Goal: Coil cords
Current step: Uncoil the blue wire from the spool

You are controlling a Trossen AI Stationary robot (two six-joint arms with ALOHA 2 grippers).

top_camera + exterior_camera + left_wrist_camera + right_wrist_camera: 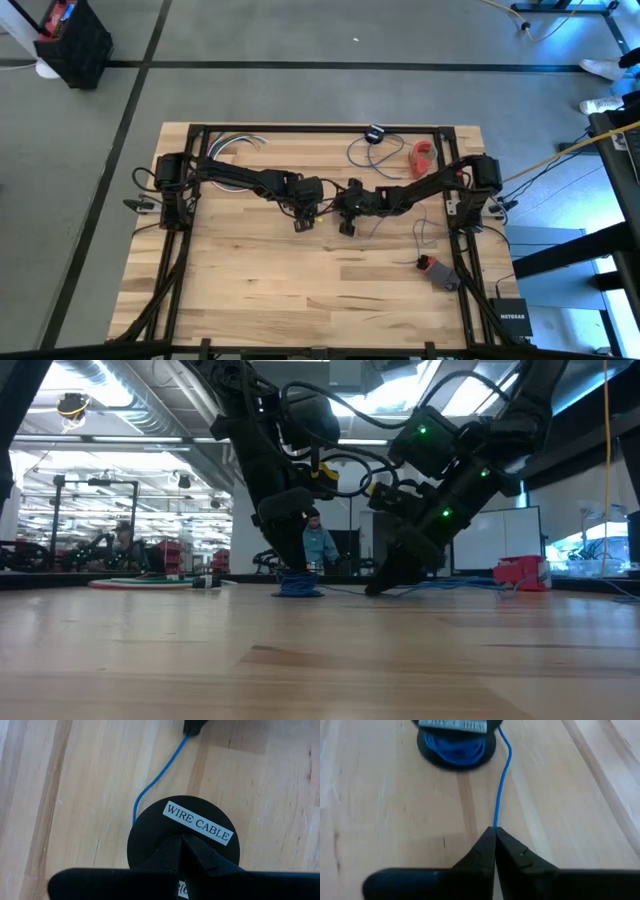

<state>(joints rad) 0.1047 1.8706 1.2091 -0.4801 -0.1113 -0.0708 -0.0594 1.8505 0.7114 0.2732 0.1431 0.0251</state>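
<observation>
A thin blue cord [503, 780] is partly wound on a black round spool [184, 832] labelled "WIRE CABLE". The spool stands with its lower disc on the table's middle [298, 586]. My left gripper [182, 839] is shut and sits on top of the spool. My right gripper [495, 831] is shut on the cord a short way to the spool's right, low over the table. A loose stretch of the cord [421, 235] trails toward the right edge. My left gripper presses its shut fingertips down on the spool's top disc [172, 827], next to the label, from above. The spool stands upright on the table. My right gripper pinches the cord [495, 824] between its two fingertips, a single strand. The fingers slant down from the right, roughly along the cord. The cord runs fairly straight, low over the table, to the spool [456, 744].
At the far edge lie a small black device with blue cord loops [368, 146], a red object [423, 155] and pale cables [236, 143]. An orange-and-grey object [437, 270] lies near right, with a black box [511, 318] off the table's corner. Bare wood shows at the near side.
</observation>
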